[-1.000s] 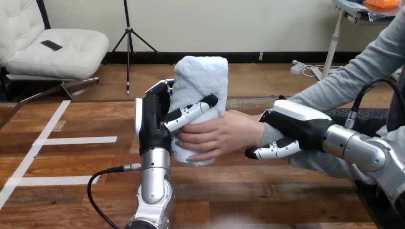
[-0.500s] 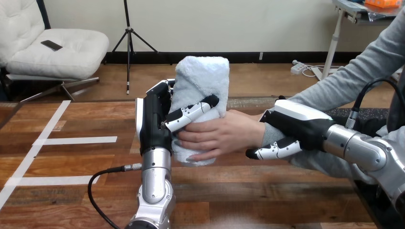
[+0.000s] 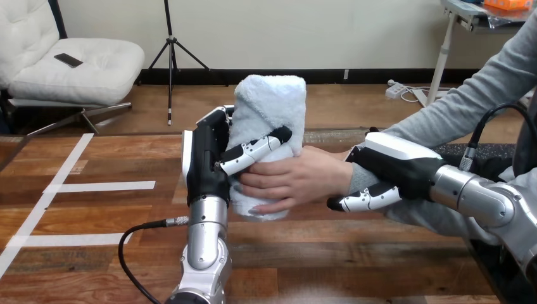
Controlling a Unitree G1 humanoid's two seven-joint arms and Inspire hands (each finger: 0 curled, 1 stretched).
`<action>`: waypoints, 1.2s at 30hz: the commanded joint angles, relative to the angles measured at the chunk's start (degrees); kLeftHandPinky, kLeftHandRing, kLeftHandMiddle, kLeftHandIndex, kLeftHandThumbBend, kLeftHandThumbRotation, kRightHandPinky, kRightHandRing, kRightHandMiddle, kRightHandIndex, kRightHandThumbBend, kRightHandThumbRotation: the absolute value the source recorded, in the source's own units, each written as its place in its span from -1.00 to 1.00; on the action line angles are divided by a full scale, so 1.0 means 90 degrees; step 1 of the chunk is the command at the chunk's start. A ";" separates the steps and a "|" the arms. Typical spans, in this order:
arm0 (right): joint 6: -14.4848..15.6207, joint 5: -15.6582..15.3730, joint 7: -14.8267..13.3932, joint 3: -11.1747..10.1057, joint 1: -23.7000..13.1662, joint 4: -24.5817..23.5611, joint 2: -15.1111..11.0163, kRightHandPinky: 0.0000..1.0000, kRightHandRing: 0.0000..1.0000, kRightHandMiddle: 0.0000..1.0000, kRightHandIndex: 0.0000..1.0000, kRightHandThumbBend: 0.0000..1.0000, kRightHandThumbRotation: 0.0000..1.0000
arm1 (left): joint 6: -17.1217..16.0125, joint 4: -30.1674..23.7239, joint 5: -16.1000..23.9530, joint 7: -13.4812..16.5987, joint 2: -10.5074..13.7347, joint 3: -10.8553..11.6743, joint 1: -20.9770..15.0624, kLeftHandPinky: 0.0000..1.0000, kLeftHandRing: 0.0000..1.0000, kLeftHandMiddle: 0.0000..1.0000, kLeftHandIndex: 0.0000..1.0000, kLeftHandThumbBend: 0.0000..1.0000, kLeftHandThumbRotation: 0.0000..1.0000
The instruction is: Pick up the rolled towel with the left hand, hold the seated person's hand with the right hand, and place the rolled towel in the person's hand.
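A pale blue rolled towel [image 3: 269,107] stands upright above the table's middle. My left hand [image 3: 209,161] grips it from the left, thumb across its front and fingers behind it. The person's hand [image 3: 297,179] reaches in from the right and wraps the towel's lower half just below my thumb. My right hand [image 3: 392,168] is curled round the person's wrist, palm on top and thumb beneath it.
The wooden table [image 3: 95,215] carries white tape strips [image 3: 101,187] at the left. The person's grey sleeve [image 3: 468,107] crosses the right side. A black cable [image 3: 136,231] loops beside my left forearm.
The towel, my left hand and the person's hand have shifted very slightly to the right. Both grasps are the same.
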 commanded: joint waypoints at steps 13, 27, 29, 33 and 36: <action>-0.0071 0.0089 -0.0185 -0.0266 -0.0249 -0.0147 -0.0101 -0.67 -0.59 -0.49 -0.51 0.09 -0.06 | 0.0448 -0.0313 -0.0062 -0.1072 -0.0111 -0.0196 -0.0450 0.45 0.52 0.54 0.55 0.96 0.48; -0.0158 0.0026 -0.0287 -0.0226 -0.0265 -0.0062 -0.0110 -0.67 -0.60 -0.50 -0.51 0.09 -0.07 | 0.0455 -0.0679 -0.0401 -0.1748 -0.0019 -0.0052 -0.0281 0.59 0.67 0.72 0.71 0.99 0.80; -0.0147 0.0018 -0.0308 -0.0221 -0.0263 -0.0056 -0.0110 -0.66 -0.59 -0.49 -0.51 0.09 -0.07 | 0.0433 -0.0744 -0.0410 -0.1773 -0.0005 -0.0064 -0.0240 0.59 0.68 0.73 0.70 0.99 0.82; -0.0125 0.0019 -0.0342 -0.0220 -0.0254 -0.0048 -0.0109 -0.64 -0.57 -0.48 -0.50 0.11 -0.09 | 0.0386 -0.0860 -0.0400 -0.1794 0.0008 -0.0074 -0.0151 0.57 0.69 0.73 0.69 1.00 0.89; -0.0105 0.0010 -0.0378 -0.0219 -0.0237 -0.0054 -0.0114 -0.62 -0.55 -0.45 -0.47 0.13 -0.08 | 0.0334 -0.0912 -0.0440 -0.1822 -0.0009 -0.0041 -0.0060 0.56 0.69 0.72 0.69 1.00 0.93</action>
